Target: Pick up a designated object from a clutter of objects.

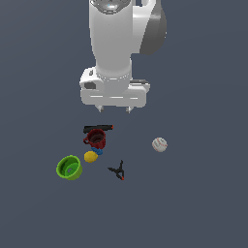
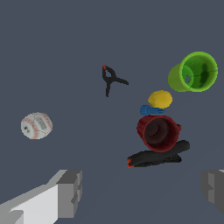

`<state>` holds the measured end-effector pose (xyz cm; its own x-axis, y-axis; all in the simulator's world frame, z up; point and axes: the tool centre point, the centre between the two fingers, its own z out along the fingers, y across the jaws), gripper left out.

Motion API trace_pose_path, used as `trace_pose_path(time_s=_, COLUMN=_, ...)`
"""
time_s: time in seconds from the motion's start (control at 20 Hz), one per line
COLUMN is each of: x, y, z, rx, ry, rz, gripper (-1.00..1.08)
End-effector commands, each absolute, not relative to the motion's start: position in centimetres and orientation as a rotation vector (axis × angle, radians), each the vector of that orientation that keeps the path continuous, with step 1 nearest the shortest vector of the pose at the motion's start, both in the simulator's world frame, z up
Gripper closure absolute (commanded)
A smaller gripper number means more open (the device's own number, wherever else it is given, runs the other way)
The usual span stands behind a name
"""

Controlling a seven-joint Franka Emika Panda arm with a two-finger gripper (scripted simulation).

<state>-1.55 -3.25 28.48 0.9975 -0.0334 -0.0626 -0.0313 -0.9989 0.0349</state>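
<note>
The jaws hang open above the bench, holding nothing. The mug point(image 1: 96, 139) sits wedged between a black clamp point(image 1: 98, 128) and a blue bit point(image 1: 98, 151) with the ball point(image 1: 90, 156) beside it. A careless descent could catch the clamp or knock the mug sideways.

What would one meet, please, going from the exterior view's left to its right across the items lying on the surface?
Green bowl → yellow ball → dark red mug → small black clamp → white baseball. The blue item and the long black clamp overlap the mug's span, so I leave them out.

We see the clamp point(image 1: 98, 128) touching the mug point(image 1: 96, 139), ball point(image 1: 90, 156) just beside it, baseball point(image 1: 159, 144) well apart on the exterior view's right.
</note>
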Motion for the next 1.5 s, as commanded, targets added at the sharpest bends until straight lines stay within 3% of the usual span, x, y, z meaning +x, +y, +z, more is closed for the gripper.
trace_pose_path(time_s=0.0, x=-1.6, y=-3.3, z=28.5, rx=3.106, ry=-0.050, rz=-0.098, gripper=-0.20)
trace_pose_path(time_s=0.75, x=-1.3, y=-4.0, z=28.2, rx=3.096, ry=-0.042, rz=-0.121, gripper=-0.20)
trace_pose_path(time_s=1.45, x=0.0, y=-7.4, z=22.7, rx=2.987, ry=0.397, rz=-0.327, gripper=-0.20)
